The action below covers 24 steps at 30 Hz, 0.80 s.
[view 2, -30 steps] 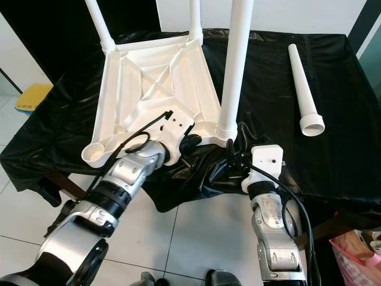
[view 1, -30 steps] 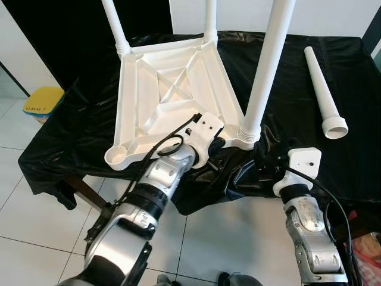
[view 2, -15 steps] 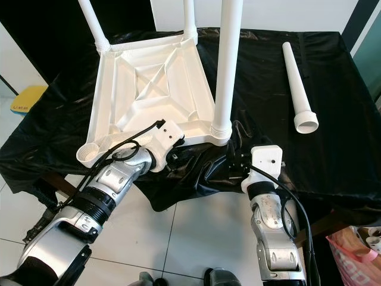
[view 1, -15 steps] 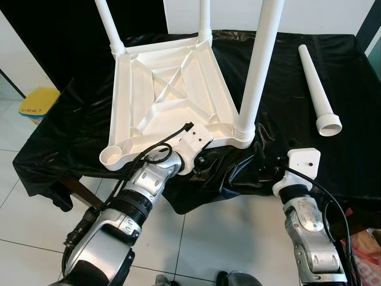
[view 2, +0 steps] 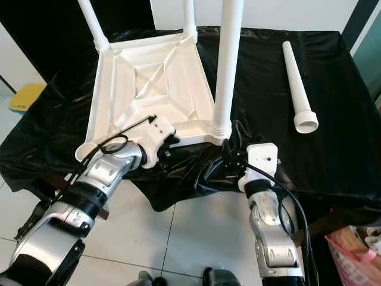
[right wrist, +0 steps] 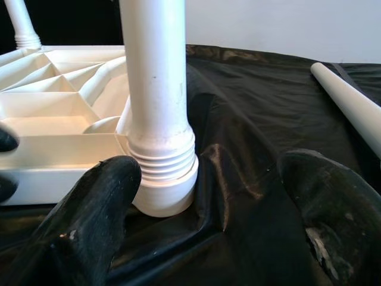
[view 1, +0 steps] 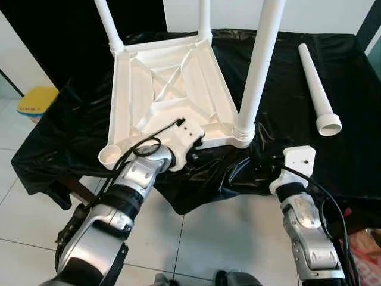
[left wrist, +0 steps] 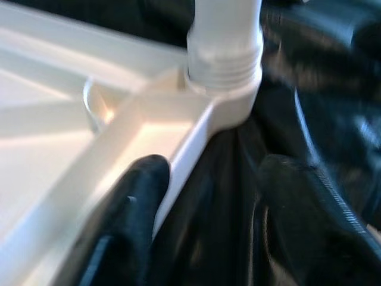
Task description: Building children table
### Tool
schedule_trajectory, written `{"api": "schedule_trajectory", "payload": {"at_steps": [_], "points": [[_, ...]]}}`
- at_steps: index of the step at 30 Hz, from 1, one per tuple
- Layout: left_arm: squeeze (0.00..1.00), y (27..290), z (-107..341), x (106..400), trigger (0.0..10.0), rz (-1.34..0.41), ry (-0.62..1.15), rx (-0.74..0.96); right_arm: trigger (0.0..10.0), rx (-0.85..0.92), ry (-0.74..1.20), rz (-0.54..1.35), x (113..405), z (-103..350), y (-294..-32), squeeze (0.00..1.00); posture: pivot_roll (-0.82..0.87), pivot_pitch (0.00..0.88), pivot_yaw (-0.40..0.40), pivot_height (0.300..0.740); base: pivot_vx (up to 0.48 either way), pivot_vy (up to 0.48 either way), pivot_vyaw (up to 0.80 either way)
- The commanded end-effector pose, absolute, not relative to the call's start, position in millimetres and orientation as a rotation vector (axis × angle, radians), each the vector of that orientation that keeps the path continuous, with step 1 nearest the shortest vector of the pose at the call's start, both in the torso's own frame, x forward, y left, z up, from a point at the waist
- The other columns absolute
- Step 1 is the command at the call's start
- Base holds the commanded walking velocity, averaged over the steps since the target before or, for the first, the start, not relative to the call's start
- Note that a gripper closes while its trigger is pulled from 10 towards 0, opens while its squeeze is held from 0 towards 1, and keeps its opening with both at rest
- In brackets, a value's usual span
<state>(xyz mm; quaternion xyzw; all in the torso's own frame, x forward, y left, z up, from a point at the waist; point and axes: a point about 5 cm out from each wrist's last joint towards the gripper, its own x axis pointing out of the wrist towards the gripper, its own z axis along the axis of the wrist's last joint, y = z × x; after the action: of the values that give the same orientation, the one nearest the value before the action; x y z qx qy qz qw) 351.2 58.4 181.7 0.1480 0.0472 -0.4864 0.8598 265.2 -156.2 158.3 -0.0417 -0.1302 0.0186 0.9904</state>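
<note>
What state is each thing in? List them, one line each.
Tabletop: upside down on the black cloth.
Near leg: upright in its corner socket.
Loose leg: lying on the cloth, unfitted.
Empty socket: no leg in it.
Left hand: open, astride the tabletop's edge.
Right hand: open, near the fitted leg's base.

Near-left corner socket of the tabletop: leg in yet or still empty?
Empty. The socket shows an open round hole, and the spare leg lies loose on the black cloth.
</note>
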Motion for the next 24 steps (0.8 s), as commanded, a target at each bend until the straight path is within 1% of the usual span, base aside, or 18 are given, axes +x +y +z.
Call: {"api": "schedule_trajectory", "payload": {"at_steps": [1, 3, 4, 8, 15, 17, 24], "points": [[0.40, 65, 182, 353, 10.0, -1.013, 0.089, 0.322, 10.0, -0.081, -0.245, 0.034, 265, 155, -156, 0.00, -0.18, 0.124, 0.023, 0.740, 0.000, 0.000, 0.00], [0.40, 65, 182, 353, 10.0, -1.013, 0.089, 0.322, 10.0, -0.081, -0.245, 0.034, 265, 155, -156, 0.00, -0.18, 0.124, 0.023, 0.740, 0.000, 0.000, 0.00], [0.00, 73, 180, 362, 10.0, -0.951, 0.100, 0.364, 10.0, -0.081, -0.248, 0.032, 266, 156, -157, 0.00, -0.18, 0.122, 0.026, 0.740, 0.000, 0.000, 0.00], [0.00, 80, 171, 368, 10.0, -0.894, 0.140, 0.433, 10.0, -0.082, -0.252, 0.029, 267, 156, -157, 0.00, -0.18, 0.122, 0.027, 0.740, 0.000, 0.000, 0.00], [0.00, 82, 164, 370, 10.0, -0.868, 0.164, 0.460, 10.0, -0.081, -0.252, 0.028, 267, 156, -157, 0.00, -0.19, 0.118, 0.029, 0.740, 0.000, 0.000, 0.00], [0.00, 87, 157, 372, 10.0, -0.818, 0.198, 0.487, 10.0, -0.081, -0.253, 0.021, 267, 157, -158, 0.00, -0.19, 0.118, 0.032, 0.740, 0.000, 0.000, 0.00], [0.00, 92, 143, 378, 10.0, -0.743, 0.303, 0.524, 10.0, -0.084, -0.255, 0.013, 268, 158, -159, 0.00, -0.20, 0.117, 0.034, 0.740, 0.000, 0.000, 0.00]]}}
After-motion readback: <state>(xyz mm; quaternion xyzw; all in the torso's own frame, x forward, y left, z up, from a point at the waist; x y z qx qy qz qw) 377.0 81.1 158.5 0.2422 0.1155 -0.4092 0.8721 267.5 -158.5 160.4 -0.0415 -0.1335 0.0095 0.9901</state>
